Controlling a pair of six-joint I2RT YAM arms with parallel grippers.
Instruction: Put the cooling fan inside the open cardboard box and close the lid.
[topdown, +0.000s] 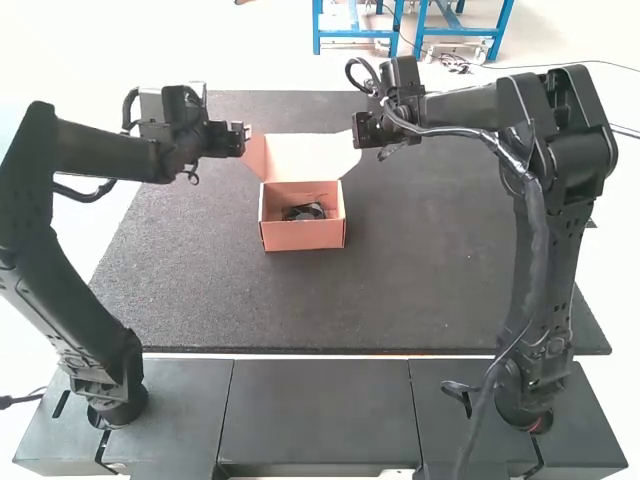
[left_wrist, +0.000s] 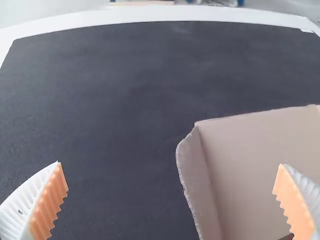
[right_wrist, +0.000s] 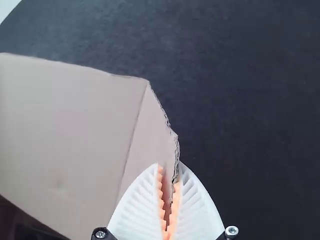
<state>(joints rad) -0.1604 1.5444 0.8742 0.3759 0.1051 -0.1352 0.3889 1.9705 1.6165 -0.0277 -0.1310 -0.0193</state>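
1. We've got one cooling fan (topdown: 303, 212), a dark, round-bladed shape, lying down inside the cardboard box (topdown: 303, 236).
2. There's just the one box: small, square and tan, with plain matte walls. It sits near the middle of the mat.
3. The lid (topdown: 300, 157) stands up from the box's back wall, so the box is still open. We can see its pale inner face and a folded side flap (left_wrist: 192, 185) with a rough-cut edge.
4. On to the right gripper (right_wrist: 167, 205): its two white ribbed fingers are pressed together, orange pads clamped on the ragged edge of the lid's flap on its own side.
5. From above, we see that gripper at the lid's upper right corner.
6. The left gripper (topdown: 240, 140) is at the lid's upper left corner with its jaws spread wide and nothing held.
7. One of its orange pads (left_wrist: 50, 197) hangs well off over the mat. The other sits in front of the lid's inner face, and we can't tell whether it touches.
8. Under it all lies one black mat (topdown: 180, 260), grainy and rubbery, spread over the table (topdown: 320, 400).
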